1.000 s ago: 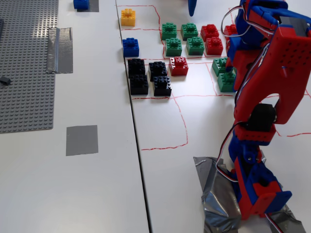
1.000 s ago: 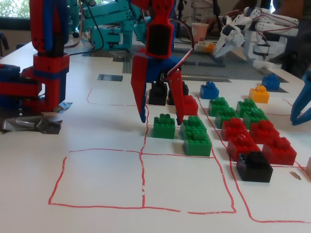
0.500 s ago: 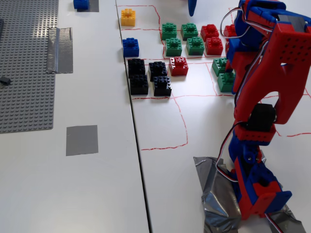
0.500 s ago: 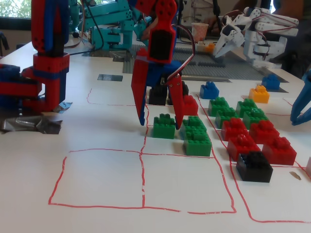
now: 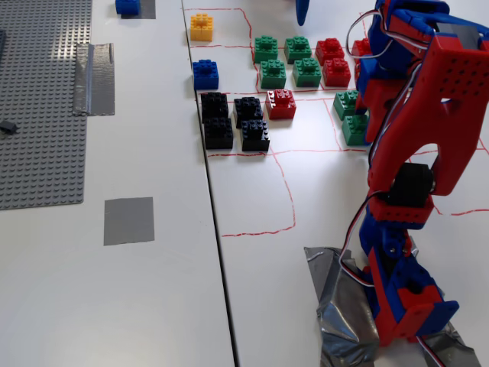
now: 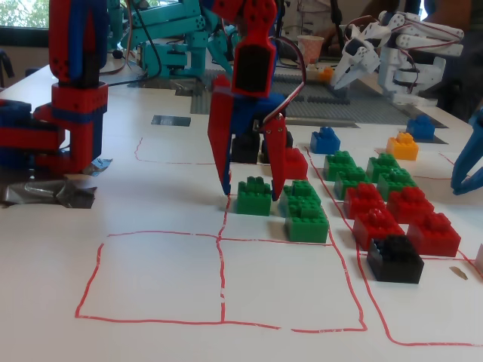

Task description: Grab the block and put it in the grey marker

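We see four black bricks (image 5: 234, 121) packed in a square on the white table (image 5: 153, 298), with a red brick (image 5: 281, 104) just beside them. Behind stand four green bricks (image 5: 286, 61) and more red bricks (image 5: 333, 61). A yellow brick (image 5: 202, 27) sits above a blue brick (image 5: 205, 74) near the table seam. Red lines (image 5: 284, 183) mark out squares. At left lies a grey baseplate (image 5: 38, 107), silver tape (image 5: 95, 78) along its edge. A crumpled silver patch (image 5: 340, 306), probably more tape, lies at bottom right.
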### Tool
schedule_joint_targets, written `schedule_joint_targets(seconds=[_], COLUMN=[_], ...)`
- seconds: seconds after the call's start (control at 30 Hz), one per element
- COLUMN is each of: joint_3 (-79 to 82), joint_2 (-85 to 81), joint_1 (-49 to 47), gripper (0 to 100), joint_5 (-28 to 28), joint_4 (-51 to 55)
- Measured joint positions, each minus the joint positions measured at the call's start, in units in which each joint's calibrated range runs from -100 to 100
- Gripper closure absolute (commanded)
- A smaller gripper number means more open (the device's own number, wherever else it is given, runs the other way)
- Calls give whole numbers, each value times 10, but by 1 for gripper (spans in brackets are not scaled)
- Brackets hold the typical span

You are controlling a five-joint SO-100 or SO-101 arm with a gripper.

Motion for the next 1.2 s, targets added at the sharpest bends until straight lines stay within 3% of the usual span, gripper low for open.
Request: schedule_joint_targets(seconds=[0.1,0.3,1.2], joint_3=[0,0,-61], joint_2=[5,5,-71], joint_1=[0,0,-3], gripper=[85,100,100], joint_5=[0,-5,30], joint_4=[-1,-1,132])
